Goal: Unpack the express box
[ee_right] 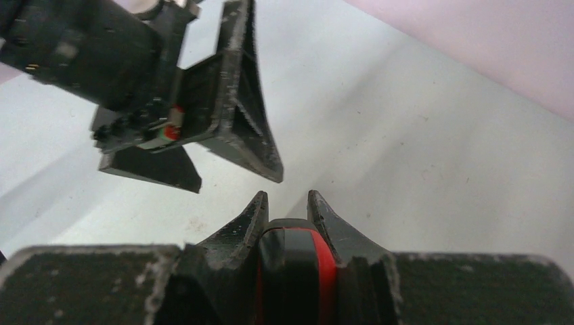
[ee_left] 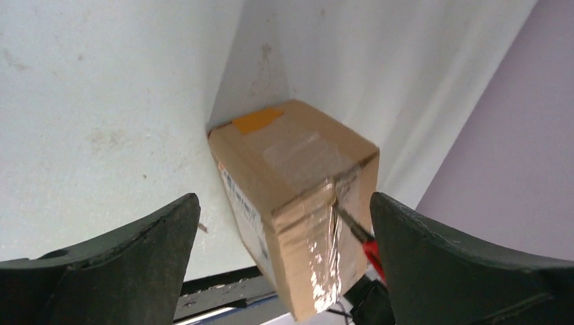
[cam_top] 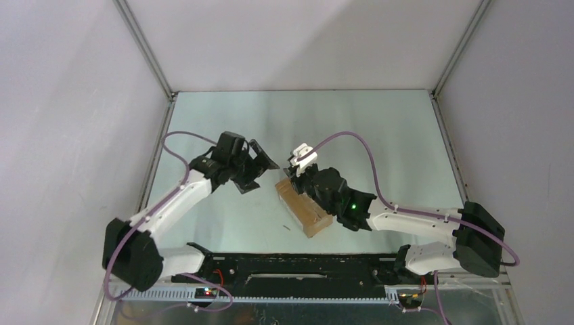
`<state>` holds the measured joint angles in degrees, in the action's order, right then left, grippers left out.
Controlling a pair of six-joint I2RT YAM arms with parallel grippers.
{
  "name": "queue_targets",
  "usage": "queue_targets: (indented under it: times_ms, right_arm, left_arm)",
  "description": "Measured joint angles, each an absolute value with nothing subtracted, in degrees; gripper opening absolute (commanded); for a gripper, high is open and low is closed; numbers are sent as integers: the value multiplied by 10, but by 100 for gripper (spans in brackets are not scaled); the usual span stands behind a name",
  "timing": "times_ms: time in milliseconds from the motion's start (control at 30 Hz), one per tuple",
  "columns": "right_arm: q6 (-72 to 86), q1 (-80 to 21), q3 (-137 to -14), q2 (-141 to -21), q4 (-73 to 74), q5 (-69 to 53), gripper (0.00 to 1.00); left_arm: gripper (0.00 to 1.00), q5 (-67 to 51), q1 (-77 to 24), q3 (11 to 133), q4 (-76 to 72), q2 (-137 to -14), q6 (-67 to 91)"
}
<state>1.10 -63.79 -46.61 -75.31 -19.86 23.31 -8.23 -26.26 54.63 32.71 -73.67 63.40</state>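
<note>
Clamped right gripper [ee_right: 284, 203] on red-handled knife [ee_right: 296, 271] above express box [ee_left: 298, 183], presumably for slitting; moved open left gripper [ee_left: 283, 203] toward the knife, likely for grasping it.

You find no text here that you can read. The express box [ee_left: 298, 203] carries a white printed label [ee_left: 244, 213] on its long side, but the print is too small and skewed to make out. The orange sticker [ee_left: 257, 120] on top shows no writing.

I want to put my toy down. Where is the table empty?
Bare grey table stretches along the back wall and down the right rail. Crowded mid-table, where the left tool and right tool gather at the brown cardboard box.
</note>
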Motion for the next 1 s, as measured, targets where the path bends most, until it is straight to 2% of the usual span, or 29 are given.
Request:
queue_targets:
  times_ms: [233, 433, 633, 767, 1000]
  right_arm:
    - [-2, -642, -466, -755, -199, 239, 0]
    - [-23, -648, -466, -760, -203, 246, 0]
    - [-37, -652, -466, -760, -203, 253, 0]
    - [-52, -661, -467, -764, -202, 262, 0]
    - [-94, -691, -484, -786, -195, 305, 0]
  left_arm:
    - [94, -147, -264, 437, 271, -630, 613]
    - [93, -224, -269, 315, 136, -637, 652]
    - [92, -256, -270, 257, -24, -658, 707]
    - [87, -262, -272, 214, -124, -682, 753]
    - [81, -238, -282, 209, -127, -669, 776]
